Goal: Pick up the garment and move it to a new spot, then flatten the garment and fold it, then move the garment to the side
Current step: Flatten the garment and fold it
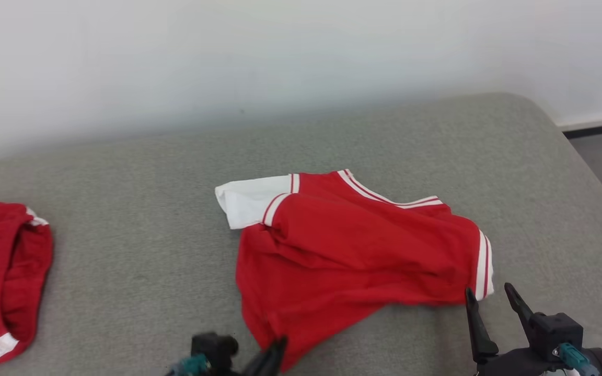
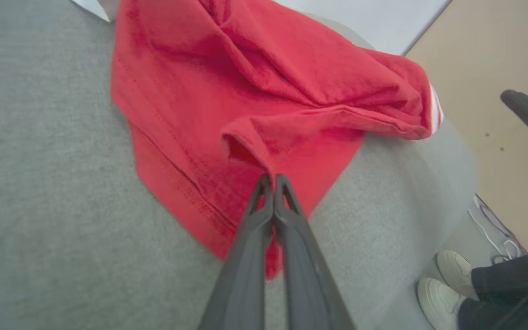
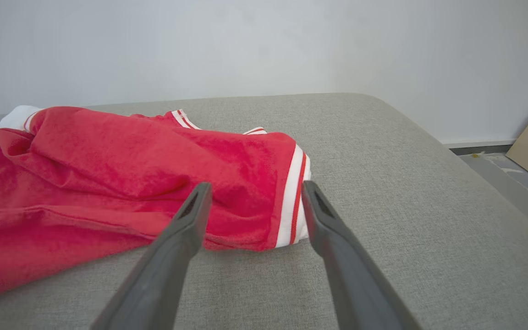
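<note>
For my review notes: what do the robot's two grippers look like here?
They match. The right gripper has two long, dark grey fingers that taper to pointed tips, each with a narrow slot near the tip. They sit on a blocky black housing with a teal fitting. The left gripper has the same build and colours.

bright, even, diffuse light, faint soft shadows; wrist views bend and soften toward the edges.

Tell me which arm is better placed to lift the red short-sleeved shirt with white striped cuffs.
Left. The left gripper is shut on the near hem of the red striped-cuff shirt; the right gripper hangs open near the sleeve cuff, gripping nothing.
</note>
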Available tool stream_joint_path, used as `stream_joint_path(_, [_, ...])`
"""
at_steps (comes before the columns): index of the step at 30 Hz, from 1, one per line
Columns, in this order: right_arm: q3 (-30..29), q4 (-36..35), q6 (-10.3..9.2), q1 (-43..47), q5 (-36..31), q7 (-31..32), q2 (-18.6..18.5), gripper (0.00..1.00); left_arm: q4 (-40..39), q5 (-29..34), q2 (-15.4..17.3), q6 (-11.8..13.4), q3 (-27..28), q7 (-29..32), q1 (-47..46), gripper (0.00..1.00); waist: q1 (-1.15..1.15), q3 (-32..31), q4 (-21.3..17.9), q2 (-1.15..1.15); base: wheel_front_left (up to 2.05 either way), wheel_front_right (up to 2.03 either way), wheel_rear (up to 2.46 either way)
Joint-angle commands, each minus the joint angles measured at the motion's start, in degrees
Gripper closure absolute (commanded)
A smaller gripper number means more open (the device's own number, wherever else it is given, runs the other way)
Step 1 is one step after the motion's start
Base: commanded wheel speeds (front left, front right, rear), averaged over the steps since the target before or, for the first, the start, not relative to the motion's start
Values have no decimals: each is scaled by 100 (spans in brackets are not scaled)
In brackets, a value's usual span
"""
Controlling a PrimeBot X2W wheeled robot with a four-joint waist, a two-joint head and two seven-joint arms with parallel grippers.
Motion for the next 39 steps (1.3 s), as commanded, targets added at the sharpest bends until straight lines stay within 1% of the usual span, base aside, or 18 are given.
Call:
stream_joint_path(1, [-7, -17, 5, 52, -11, 3, -3, 0, -71, -58, 5, -17, -26, 37, 104, 53, 0, -141, 182, 0, 0, 0, 0])
stream_joint_path(2, [0, -27, 5, 49, 7, 6, -2, 0, -190, -86, 22, -18, -58, 116, 241, 0, 0, -157, 219, 0, 0, 0, 0])
stream_joint_path(5, [-4, -54, 5, 76, 22, 32, -2, 0, -563, -117, 88, 33, -183, 317, 571, 0, 0, -200, 326, 0, 0, 0, 0])
stream_joint_path(9, [-28, -86, 5, 90, 26, 59, -2, 0, -1059, -241, 164, 153, -184, 555, 819, 0, 0, -240, 409, 0, 0, 0, 0])
stream_joint_path(13, [-22, -87, 5, 83, 40, 64, -2, 0, -1491, -340, 310, 370, 28, 686, 786, 0, 0, -246, 422, 0, 0, 0, 0])
stream_joint_path(16, [-12, -79, 5, 90, 78, 25, -2, 0, -1569, -296, 405, 556, 201, 773, 512, 0, 0, -211, 391, 0, 0, 0, 0])
stream_joint_path(20, [91, -60, 5, -7, 111, 25, -3, 0, -1202, -225, 446, 708, 340, 892, 62, 0, 0, -114, 225, 0, 0, 0, 0])
stream_joint_path(24, [124, -81, 5, -112, 99, 15, -2, 0, -570, -263, 357, 767, 422, 999, -420, 0, 0, 43, -9, 0, 0, 0, 0])
stream_joint_path(25, [134, -92, 5, -131, 98, 18, -3, 0, -396, -188, 373, 813, 402, 1034, -536, 0, 0, 87, -70, 0, 0, 0, 0])
stream_joint_path(27, [134, -110, 5, -186, 97, 9, -1, 0, -103, -137, 359, 844, 387, 1064, -745, 0, 0, 184, -191, 0, 0, 0, 0])
stream_joint_path(31, [96, -111, 5, -249, 145, -47, -1, 0, 549, -170, 270, 786, 344, 1224, -1110, 0, 0, 401, -427, 0, 0, 0, 0])
stream_joint_path(36, [61, -76, 5, -331, 158, -101, -1, 0, 1103, 33, 280, 1068, 290, 1260, -1390, 0, 0, 559, -539, 0, 0, 0, 0])
stream_joint_path(37, [65, -71, 5, -335, 165, -115, -1, 0, 1203, 71, 281, 1057, 241, 1309, -1429, 65, 0, 583, -554, 0, 0, 0, 0])
stream_joint_path(38, [63, -71, 5, -338, 175, -128, -1, 0, 1281, 38, 262, 1016, 223, 1340, -1457, 100, 0, 603, -561, 0, 0, 0, 0])
stream_joint_path(39, [64, -78, 5, -343, 183, -134, -1, 0, 1348, 15, 245, 1000, 213, 1343, -1480, 100, 0, 621, -569, 0, 0, 0, 0])
